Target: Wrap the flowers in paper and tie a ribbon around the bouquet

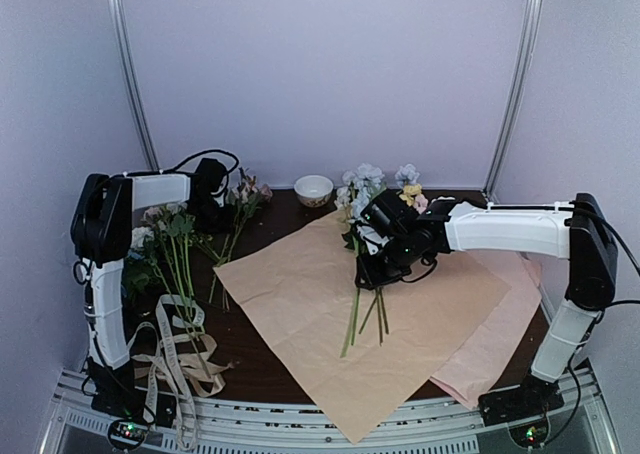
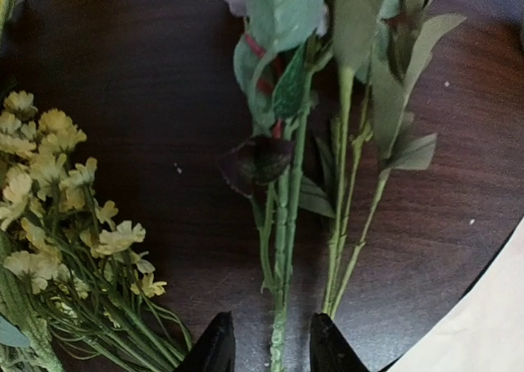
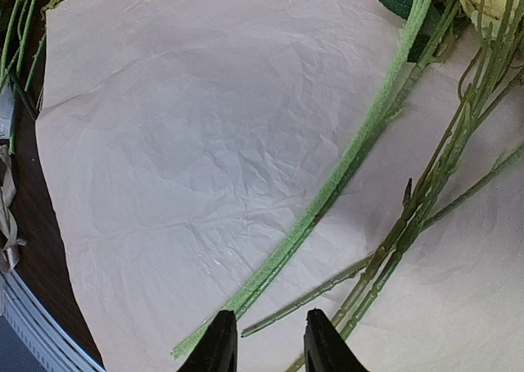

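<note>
Gathering, we judge: the left gripper [image 2: 272, 349] straddles a loose flower stem [image 2: 282, 224], fingers narrowly apart and unclamped; the right gripper [image 3: 270, 343], its hold beyond our telling, hovers above the flowers [image 1: 353, 319] on the paper [image 1: 300, 304]; next, pinch and carry across.

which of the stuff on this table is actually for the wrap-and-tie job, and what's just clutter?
For the job:
- flowers already lying on the paper
- paper, peach face up
- loose flowers on the left
- lettered cream ribbon, front left

Lying about:
- pink sheet, partly under the paper
- tan ribbon, tangled with the cream one
- small bowl at the back
</note>
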Robot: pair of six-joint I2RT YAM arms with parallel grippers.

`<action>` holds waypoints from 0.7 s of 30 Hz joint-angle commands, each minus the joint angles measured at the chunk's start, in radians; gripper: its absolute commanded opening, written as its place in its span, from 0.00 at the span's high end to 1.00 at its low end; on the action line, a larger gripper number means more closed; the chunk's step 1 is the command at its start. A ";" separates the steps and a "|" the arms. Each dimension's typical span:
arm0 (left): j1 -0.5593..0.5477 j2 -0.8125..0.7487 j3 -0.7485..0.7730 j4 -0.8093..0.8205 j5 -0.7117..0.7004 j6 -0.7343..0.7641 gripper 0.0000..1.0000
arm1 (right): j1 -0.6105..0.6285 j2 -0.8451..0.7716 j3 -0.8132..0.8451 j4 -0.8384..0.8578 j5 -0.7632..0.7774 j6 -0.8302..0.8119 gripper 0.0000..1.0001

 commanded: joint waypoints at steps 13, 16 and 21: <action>0.008 -0.040 -0.055 0.054 -0.182 -0.016 1.00 | -0.001 -0.014 0.015 -0.021 0.023 -0.035 0.71; 0.009 -0.194 -0.168 0.160 -0.364 -0.026 1.00 | -0.002 -0.011 0.025 -0.028 0.031 -0.039 0.71; -0.003 -0.418 -0.262 0.254 -0.651 0.086 1.00 | -0.001 -0.028 0.035 -0.030 0.031 -0.042 0.72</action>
